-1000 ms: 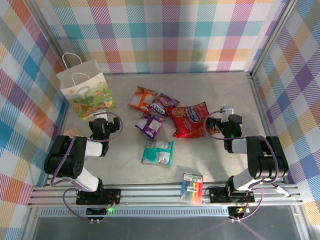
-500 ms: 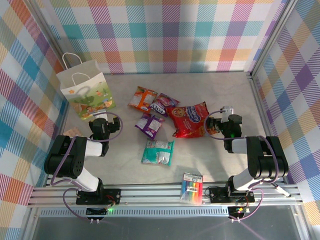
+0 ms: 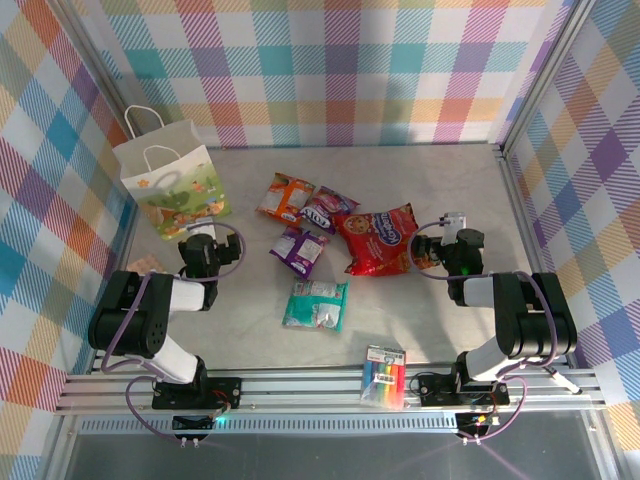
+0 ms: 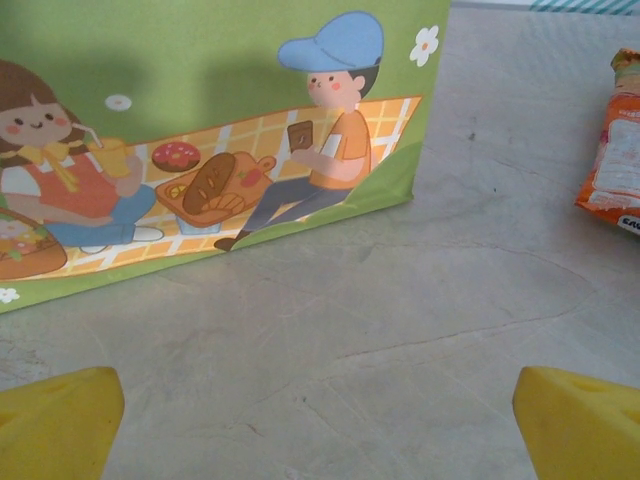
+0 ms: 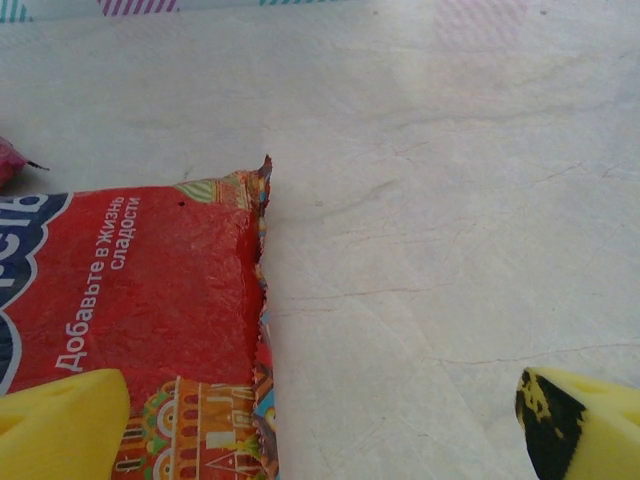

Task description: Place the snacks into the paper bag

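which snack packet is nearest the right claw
The large red packet: it lies farthest right of the snacks, with its edge right at the right claw.

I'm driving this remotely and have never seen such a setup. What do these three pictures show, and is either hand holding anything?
Two robot arms are bolted at the near edge of a table. The wide picture looks down from above and behind them. The other two come from wrist cameras; the yellow pads in their bottom corners are that hand's fingertips. The left hand faces the cartoon side of the paper bag. The right hand is at the edge of the red packet. Both are open and empty. Also lying there: an orange packet, a pink packet, a purple packet, a teal packet and a marker pack.
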